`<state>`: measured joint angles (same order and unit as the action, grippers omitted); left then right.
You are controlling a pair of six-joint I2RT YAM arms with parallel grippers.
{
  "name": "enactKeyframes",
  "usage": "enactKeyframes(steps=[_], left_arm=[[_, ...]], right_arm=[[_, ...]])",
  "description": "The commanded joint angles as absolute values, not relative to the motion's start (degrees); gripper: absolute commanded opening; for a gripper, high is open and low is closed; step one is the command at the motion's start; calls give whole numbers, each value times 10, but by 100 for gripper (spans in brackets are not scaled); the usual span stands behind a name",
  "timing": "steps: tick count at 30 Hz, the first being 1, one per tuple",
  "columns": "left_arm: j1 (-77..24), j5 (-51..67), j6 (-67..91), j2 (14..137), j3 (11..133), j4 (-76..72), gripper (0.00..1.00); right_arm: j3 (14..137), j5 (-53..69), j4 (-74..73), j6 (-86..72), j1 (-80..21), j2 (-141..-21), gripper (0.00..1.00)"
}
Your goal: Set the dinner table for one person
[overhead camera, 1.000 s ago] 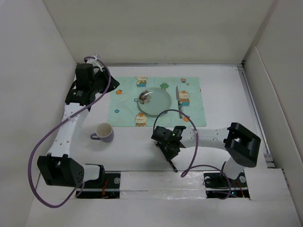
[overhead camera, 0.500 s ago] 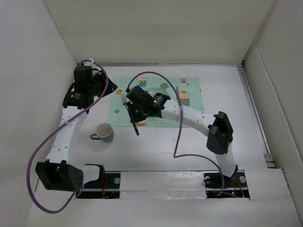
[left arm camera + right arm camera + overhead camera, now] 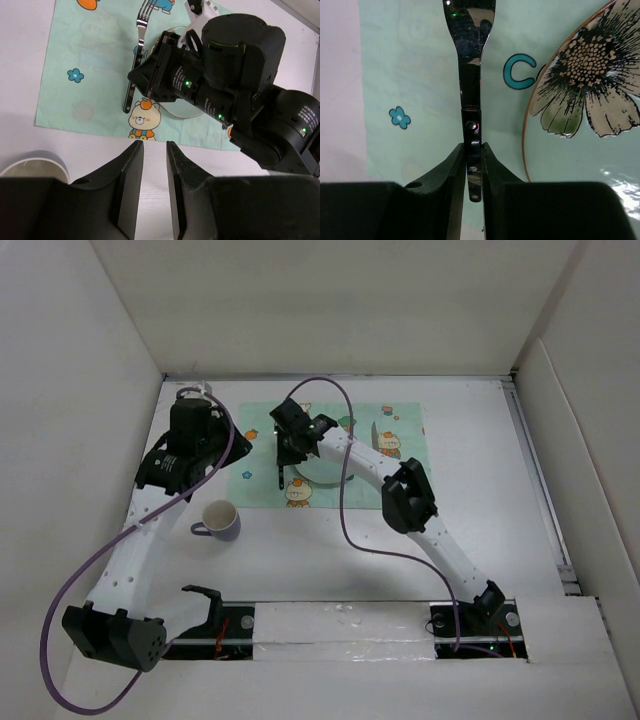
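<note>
My right gripper (image 3: 284, 447) is shut on the black handle of a fork (image 3: 470, 90) and holds it over the mint-green placemat (image 3: 255, 482), just left of the flower-print plate (image 3: 585, 100). The fork's tines point to the far side; it also shows in the left wrist view (image 3: 141, 35). The plate (image 3: 314, 474) is partly hidden under the right arm. A knife (image 3: 374, 433) lies on the mat right of the plate. My left gripper (image 3: 238, 447) is open by a narrow gap and empty, above the white dinner table (image 3: 320, 550) near the mat's left edge.
A lilac mug (image 3: 220, 520) stands on the table in front of the mat's left corner; its rim shows in the left wrist view (image 3: 35, 167). White walls close in the table at the left, back and right.
My right arm has carried the fork from the table's near middle, far and left, to over the placemat left of the plate. My left arm has shifted slightly nearer.
</note>
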<state>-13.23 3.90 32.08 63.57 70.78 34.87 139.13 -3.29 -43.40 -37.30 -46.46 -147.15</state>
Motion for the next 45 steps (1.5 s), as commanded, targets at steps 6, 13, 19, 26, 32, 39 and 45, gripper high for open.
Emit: enactKeyframes(steps=[6, 13, 19, 26, 32, 39, 45], left_arm=[[-140, 18, 308, 612, 700, 357, 22], [-140, 25, 304, 606, 692, 354, 22], [-140, 25, 302, 606, 691, 351, 22], [-140, 24, 304, 609, 699, 345, 22], [-140, 21, 304, 612, 709, 340, 22], [-140, -32, 276, 622, 771, 345, 20], [-140, -90, 228, 635, 873, 354, 0]], right_arm=[[1435, -16, -406, -423, -465, -1497, 0], [1436, -10, -398, -440, -465, -1506, 0], [1433, -4, -391, -441, -465, -1508, 19], [1433, -4, -377, -433, -465, -1492, 30], [1406, 17, -377, -424, -465, -1465, 36], [1267, 11, -289, -388, -476, -1317, 22], [1135, 71, -229, -361, -526, -1202, 0]])
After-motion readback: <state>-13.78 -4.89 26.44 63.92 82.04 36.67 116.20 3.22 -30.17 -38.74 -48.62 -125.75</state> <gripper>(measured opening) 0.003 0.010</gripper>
